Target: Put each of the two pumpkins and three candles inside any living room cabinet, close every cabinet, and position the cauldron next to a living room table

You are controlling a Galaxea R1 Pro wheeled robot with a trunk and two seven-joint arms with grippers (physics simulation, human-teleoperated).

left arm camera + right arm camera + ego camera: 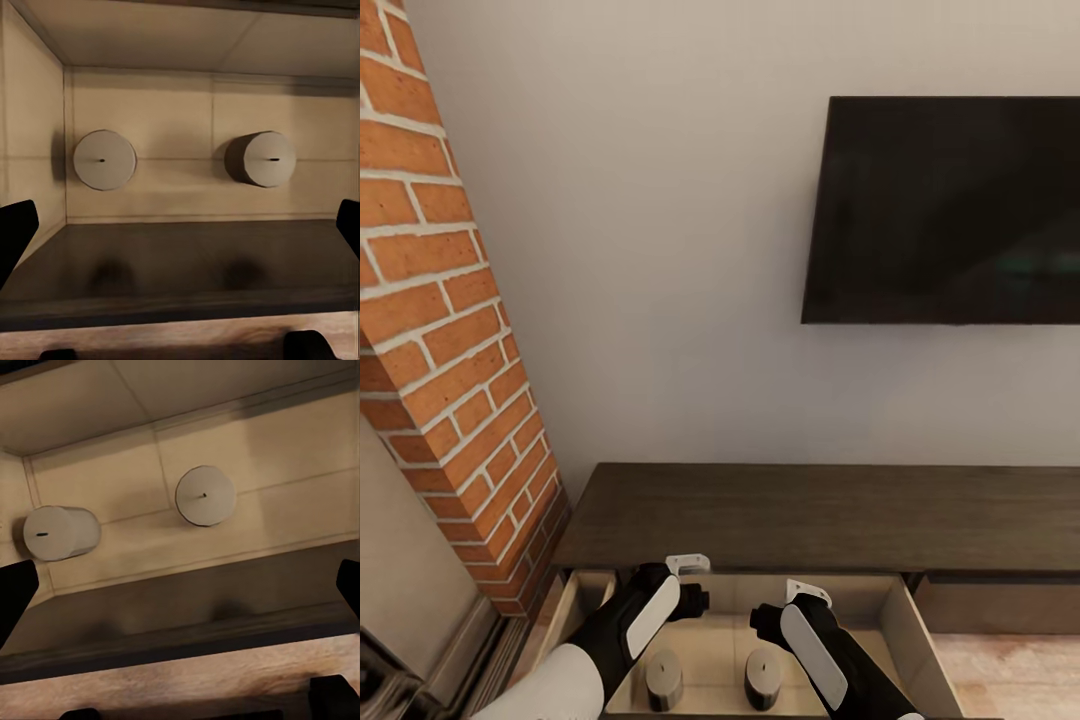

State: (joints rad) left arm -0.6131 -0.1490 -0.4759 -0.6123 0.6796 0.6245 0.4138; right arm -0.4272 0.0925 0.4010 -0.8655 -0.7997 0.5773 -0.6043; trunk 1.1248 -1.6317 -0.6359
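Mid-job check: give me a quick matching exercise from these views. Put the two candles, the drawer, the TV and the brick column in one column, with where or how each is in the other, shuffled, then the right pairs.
Things:
1. two candles
2. drawer
3. TV
4. brick column

Places or states:
A. mounted on the pale wall above the cabinet
B. pulled open, pale beige inside
C. standing upright on the drawer floor, apart from each other
D. at the left of the head view, beside the cabinet's end

Pairs: 1-C, 2-B, 3-A, 4-D
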